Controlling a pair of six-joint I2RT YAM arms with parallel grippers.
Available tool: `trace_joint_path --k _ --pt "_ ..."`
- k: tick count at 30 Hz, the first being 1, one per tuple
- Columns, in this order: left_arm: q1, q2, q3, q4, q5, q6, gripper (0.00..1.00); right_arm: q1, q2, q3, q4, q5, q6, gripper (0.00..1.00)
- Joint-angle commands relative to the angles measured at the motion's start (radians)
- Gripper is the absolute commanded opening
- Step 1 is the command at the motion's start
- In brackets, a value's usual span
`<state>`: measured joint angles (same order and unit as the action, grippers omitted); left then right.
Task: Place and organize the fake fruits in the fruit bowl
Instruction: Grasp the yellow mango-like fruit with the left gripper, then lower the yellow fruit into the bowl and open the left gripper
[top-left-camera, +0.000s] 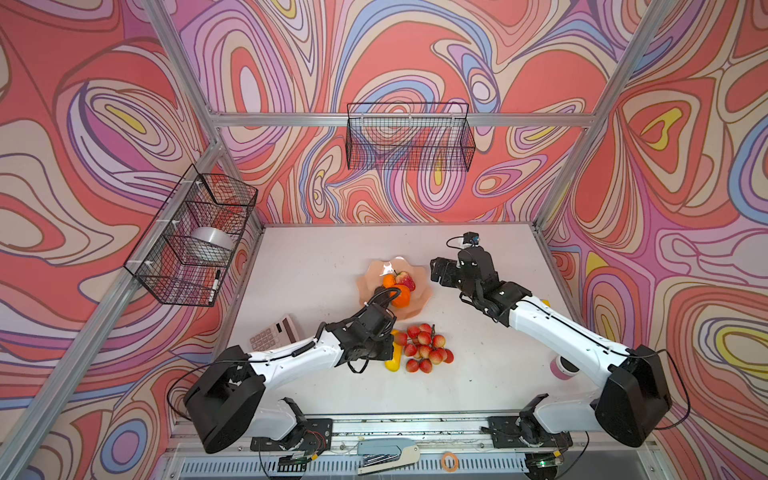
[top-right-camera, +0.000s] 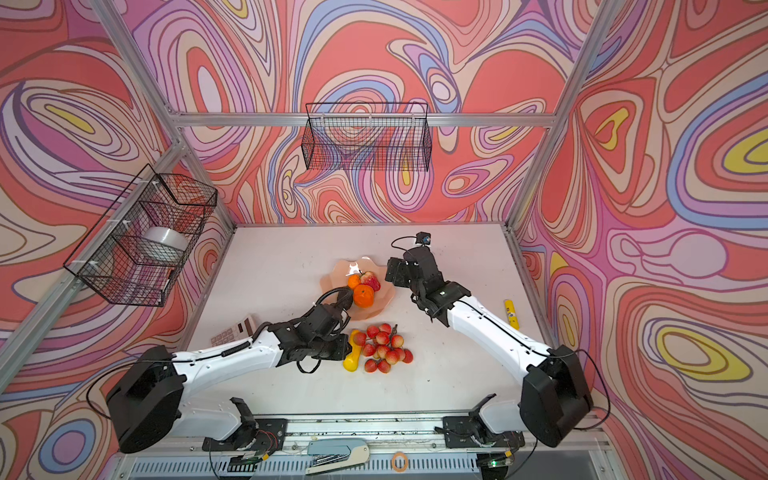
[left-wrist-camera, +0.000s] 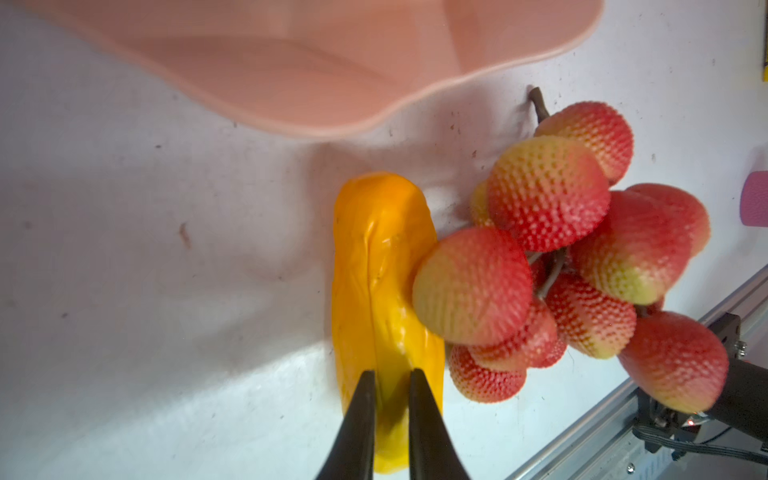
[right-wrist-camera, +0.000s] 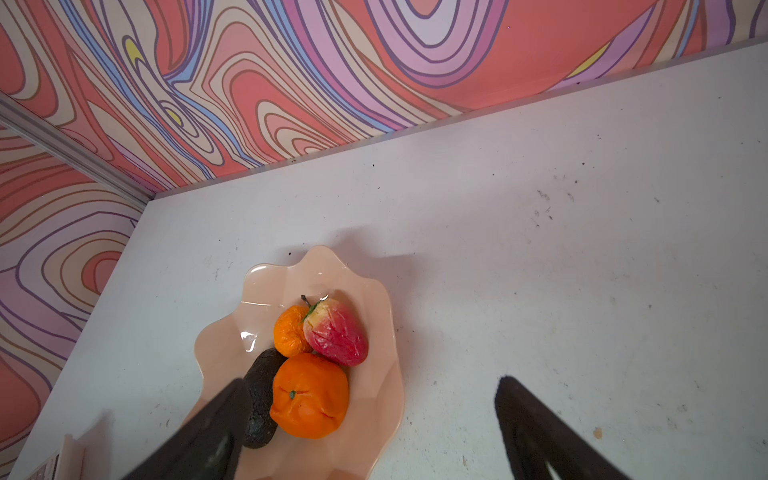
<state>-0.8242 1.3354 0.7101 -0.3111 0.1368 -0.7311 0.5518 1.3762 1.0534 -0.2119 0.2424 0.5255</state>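
Nearly shut above the end of the long yellow fruit (left-wrist-camera: 382, 270), the left gripper (left-wrist-camera: 392, 395) is beginning its pickup. The fruit is lying against the berry bunch (left-wrist-camera: 548, 195), below the fruit bowl (top-left-camera: 376, 270) in a top view. The right gripper (top-left-camera: 437, 271) is hanging wide open, empty; the left one closing on the yellow fruit is likely coming next.

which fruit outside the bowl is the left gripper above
The long yellow fruit: the left gripper is nearly shut above its end; the berry bunch beside it lies free.

Both top views look steeply down over the whole tabletop (top-left-camera: 316, 266). Left wrist view sits close, right wrist view higher; all share the fruit bowl (right-wrist-camera: 266, 286).
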Motion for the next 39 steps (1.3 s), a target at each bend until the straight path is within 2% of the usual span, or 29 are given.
trace_joint_path --k 1,3,4,6,8,12,22,25,30,32,35,39 --pt "-0.003 -0.070 -0.030 -0.096 -0.053 0.013 0.24 -0.007 -0.003 -0.012 0.022 -0.014 0.015 0.97" --pt "-0.003 -0.093 -0.035 -0.105 -0.057 0.013 0.31 -0.007 0.005 -0.010 0.028 -0.021 0.019 0.97" --pt "-0.004 -0.098 -0.033 -0.108 -0.057 0.014 0.38 -0.008 0.008 -0.009 0.030 -0.025 0.019 0.97" --pt "-0.003 -0.099 -0.028 -0.098 -0.044 0.021 0.58 -0.007 0.009 -0.006 0.030 -0.028 0.022 0.97" --pt "-0.003 -0.088 -0.025 -0.065 -0.021 0.025 0.66 -0.007 0.009 -0.007 0.032 -0.027 0.024 0.97" --pt "-0.003 -0.018 0.003 -0.020 0.027 0.046 0.68 -0.009 0.002 -0.006 0.022 -0.022 0.024 0.97" --pt "-0.004 0.139 0.056 0.018 0.062 0.105 0.68 -0.014 -0.012 -0.010 0.011 -0.009 0.013 0.97" --pt "-0.006 0.166 0.072 0.011 0.051 0.111 0.63 -0.016 -0.009 -0.013 0.015 -0.011 0.016 0.97" --pt "-0.004 0.182 0.070 -0.010 0.033 0.097 0.32 -0.017 -0.003 -0.015 0.018 -0.018 0.016 0.97" --pt "-0.005 0.165 0.054 -0.026 0.014 0.083 0.24 -0.020 -0.005 -0.015 0.019 -0.018 0.016 0.97" --pt "-0.005 0.108 0.021 -0.087 -0.047 0.053 0.17 -0.021 0.000 -0.018 0.022 -0.020 0.017 0.97" --pt "-0.005 -0.039 -0.048 -0.178 -0.115 0.013 0.16 -0.021 0.011 -0.018 0.034 -0.032 0.023 0.97"
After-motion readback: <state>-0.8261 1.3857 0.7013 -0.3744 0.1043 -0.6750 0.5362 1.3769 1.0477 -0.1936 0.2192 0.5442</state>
